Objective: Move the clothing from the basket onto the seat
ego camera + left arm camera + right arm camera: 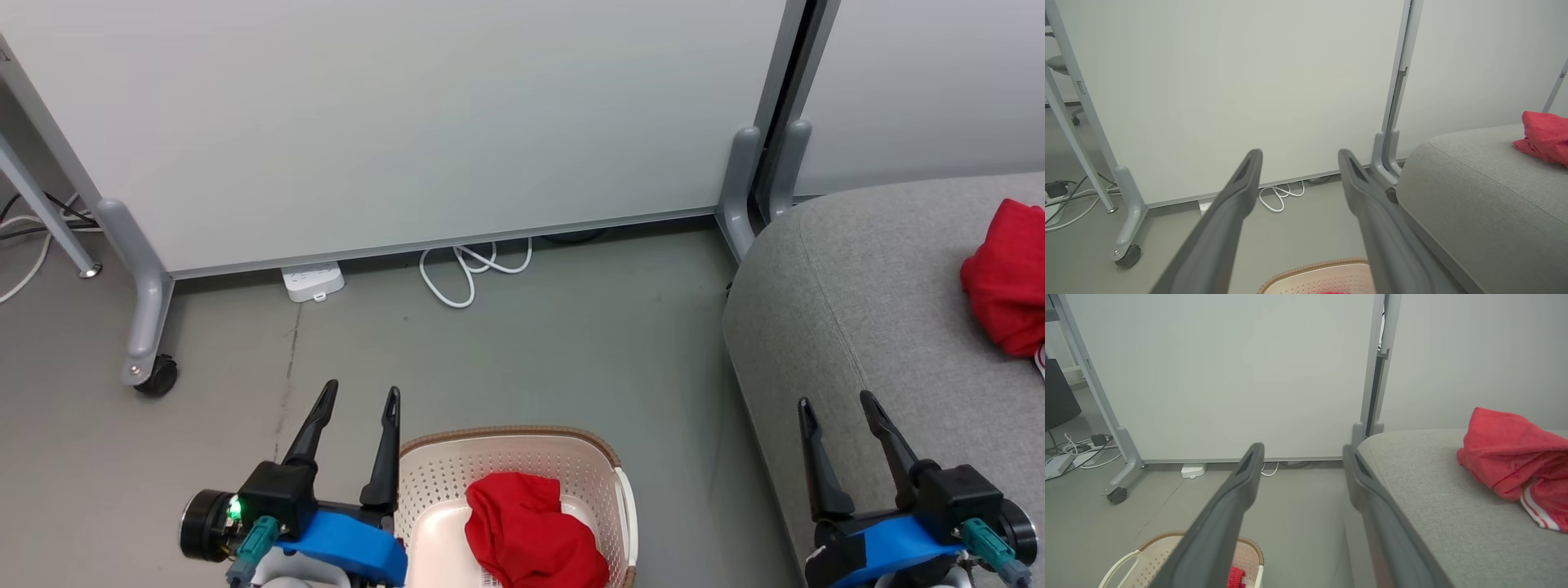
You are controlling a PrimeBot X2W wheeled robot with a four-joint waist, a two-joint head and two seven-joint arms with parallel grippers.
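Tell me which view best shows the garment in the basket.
Head view: the red garment lies crumpled in the basket, almost whole. Each wrist view catches just a red scrap at its bottom edge.

A grey floor (522, 351) runs up to a large white partition panel (392, 114), with a second panel (922, 90) just beside it on the right. The big panel's left grey foot (145, 302) ends in a black caster (157, 377). Two more grey feet (739, 184) stand where the panels meet. At the floor's far edge, against the panel's base, lies a white power strip (313, 282), and a white cable (469, 269) lies looped near it on the right. A slanted metal leg (41, 204) stands at the floor's far left corner among loose cables (24, 237). A thin dark line (287, 359) marks the floor.
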